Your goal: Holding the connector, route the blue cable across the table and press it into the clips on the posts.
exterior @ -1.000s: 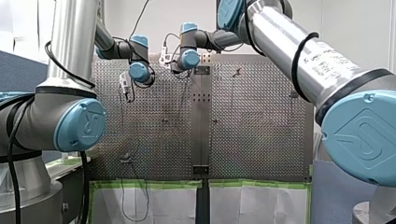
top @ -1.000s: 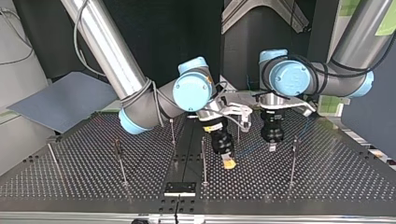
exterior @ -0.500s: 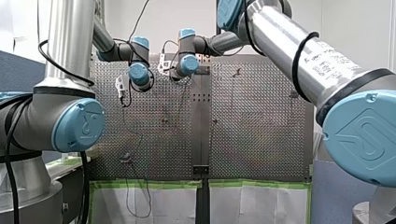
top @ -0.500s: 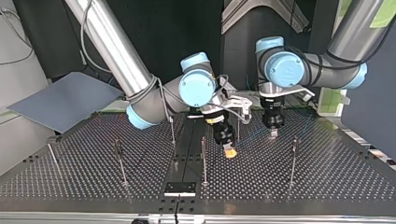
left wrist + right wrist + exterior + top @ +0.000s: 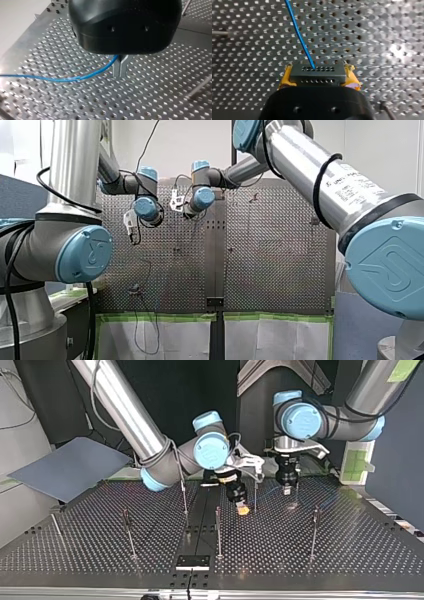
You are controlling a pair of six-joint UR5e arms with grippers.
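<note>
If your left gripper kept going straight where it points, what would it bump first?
Probably the perforated table. My left gripper points down at it, shut on the blue cable, and nothing else shows beyond its tips. The gap is hard to judge.

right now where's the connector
The connector is clamped between the yellow pads of my right end effector, with the blue cable leading out of it. In the top view that sits near the middle of the table, beside a post.

table (image 5: 374,30): perf. metal, shiny | cable (image 5: 298,36): smooth blue plastic | connector (image 5: 317,75): matt blk plastic
</note>
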